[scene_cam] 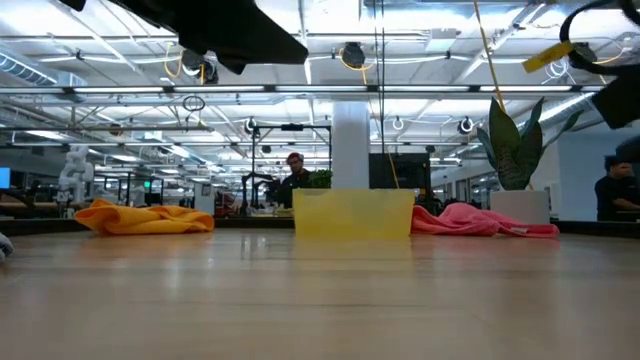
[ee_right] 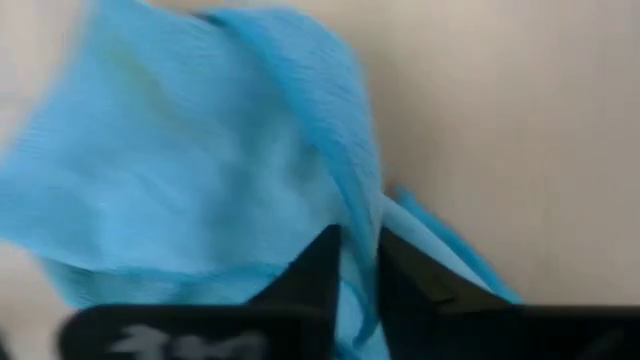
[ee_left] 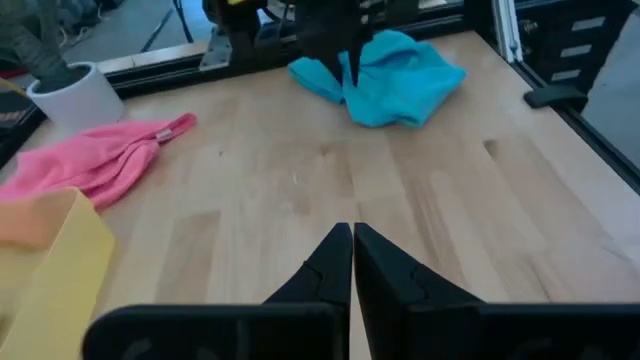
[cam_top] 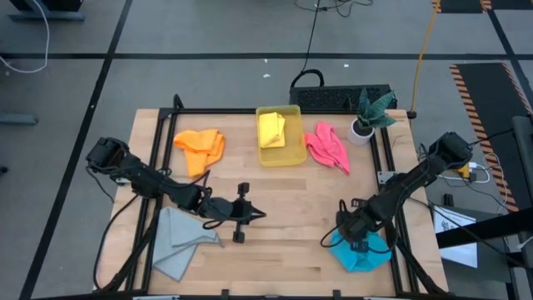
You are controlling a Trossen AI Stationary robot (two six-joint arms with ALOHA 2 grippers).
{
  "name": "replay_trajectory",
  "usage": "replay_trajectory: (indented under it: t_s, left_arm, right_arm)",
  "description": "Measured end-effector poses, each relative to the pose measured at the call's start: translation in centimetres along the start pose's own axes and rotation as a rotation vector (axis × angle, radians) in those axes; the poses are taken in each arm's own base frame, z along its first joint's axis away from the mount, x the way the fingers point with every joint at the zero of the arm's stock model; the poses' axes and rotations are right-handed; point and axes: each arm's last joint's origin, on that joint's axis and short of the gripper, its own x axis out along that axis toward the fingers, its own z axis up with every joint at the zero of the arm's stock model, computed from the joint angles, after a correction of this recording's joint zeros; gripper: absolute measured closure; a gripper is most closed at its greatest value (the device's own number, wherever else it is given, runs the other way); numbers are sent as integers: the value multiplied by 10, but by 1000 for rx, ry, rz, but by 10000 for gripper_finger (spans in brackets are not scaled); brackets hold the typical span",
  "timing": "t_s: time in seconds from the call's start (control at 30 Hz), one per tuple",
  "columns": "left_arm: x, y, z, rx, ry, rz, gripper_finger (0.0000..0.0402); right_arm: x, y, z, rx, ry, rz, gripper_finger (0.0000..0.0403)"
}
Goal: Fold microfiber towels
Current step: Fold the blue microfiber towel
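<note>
The bright blue towel point(cam_top: 362, 252) lies bunched at the table's near right; it also shows in the left wrist view point(ee_left: 400, 80). My right gripper point(cam_top: 353, 237) stands over it, shut on it. My left gripper point(cam_top: 260, 215) is shut and empty, high over the bare table's middle, right of the light grey towel point(cam_top: 178, 242), which lies flat near the front left. The orange towel point(cam_top: 200, 147) and the pink towel point(cam_top: 327, 147) lie crumpled at the back. The yellow towel point(cam_top: 271, 129) lies in the yellow bin point(cam_top: 291, 157). My right gripper pinches a raised fold of the blue towel point(ee_right: 366, 215) between its two fingers. The fingers point(ee_left: 349, 62) come from above, pointing down. The rest of the towel point(ee_left: 420, 85) lies bunched and slack on the table around them.
A potted plant point(cam_top: 367, 118) in a white pot stands at the back right, beside the pink towel. A black frame point(cam_top: 216, 111) runs along the table's edges. Bare wood point(cam_top: 291, 208) lies between the two grippers.
</note>
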Motion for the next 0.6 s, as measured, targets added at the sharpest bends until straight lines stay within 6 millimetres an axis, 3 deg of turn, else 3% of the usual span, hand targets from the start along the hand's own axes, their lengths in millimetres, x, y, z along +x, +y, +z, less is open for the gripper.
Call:
replay_trajectory:
  t_s: [0.07,0.23,0.43,0.53,0.6]
  left_arm:
    - [0,0,2,-4,-17,0,382]
    - [0,-1,4,-31,-39,-3,383]
    - [-8,-18,12,47,-119,11,382]
    - [-16,-30,17,85,-168,76,383]
    - [-23,-40,19,91,-184,83,382]
  right_arm:
    - [-2,4,5,-32,-48,51,394]
    - [-26,18,32,-71,-263,134,398]
    - [-97,37,78,-199,-710,4,401]
    - [-137,43,87,-247,-896,-183,401]
    - [-153,44,88,-274,-934,-273,402]
